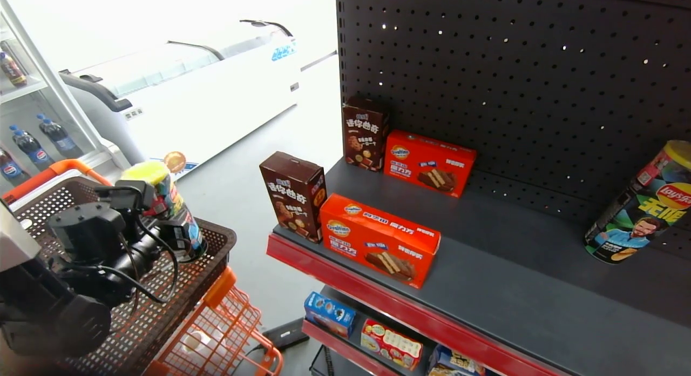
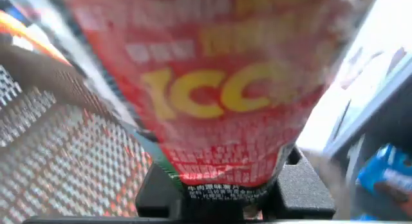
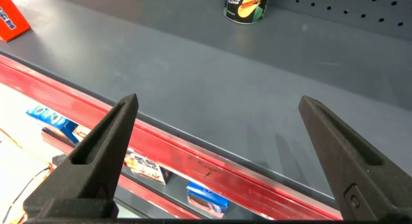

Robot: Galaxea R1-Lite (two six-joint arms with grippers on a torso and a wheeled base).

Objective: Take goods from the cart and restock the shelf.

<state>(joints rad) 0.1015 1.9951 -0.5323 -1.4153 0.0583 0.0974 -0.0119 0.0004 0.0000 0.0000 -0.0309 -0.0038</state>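
Left gripper clamped on chip can, over the brown cart basket, at 8 o'clock in head view. Can's long axis is tilted: yellow lid toward 11 o'clock, base toward 5. Right gripper spread wide above dark shelf. Second chip can on shelf at 3 o'clock, lid toward 1.

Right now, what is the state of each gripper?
Left gripper: shut on the yellow-lidded red cylindrical snack can.
Right gripper: open, holding nothing.
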